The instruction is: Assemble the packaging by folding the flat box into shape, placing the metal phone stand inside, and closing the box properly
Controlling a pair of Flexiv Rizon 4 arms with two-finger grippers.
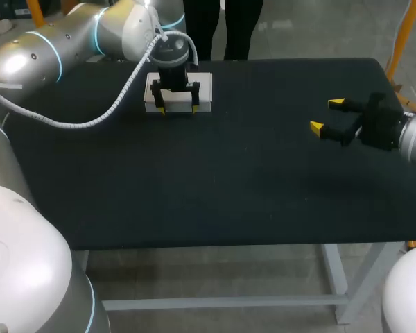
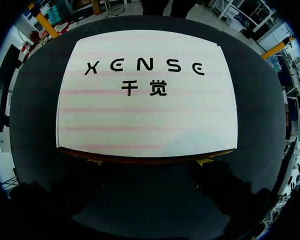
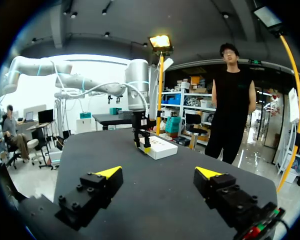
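Packaging on a black table: a white box with dark print on its top sits toward the table's far edge, left of the middle. Its printed top panel lies flat and faces up. The left gripper stands directly over the box and points straight down. Its fingers are spread wide apart, and both are set along the box's long side that faces the robot, not on opposite sides of the box. Nothing is clamped between them. In the left wrist view the box fills most of the scene. Only the yellow fingertips peek out beside a thin brown strip along that edge, and it cannot be told whether they touch the box.

The right gripper hangs over the table's right part, well apart from the box. Its fingers are spread wide and hold nothing. In the right wrist view it points across the bare tabletop toward the box, with the left gripper standing upright at the box's end.
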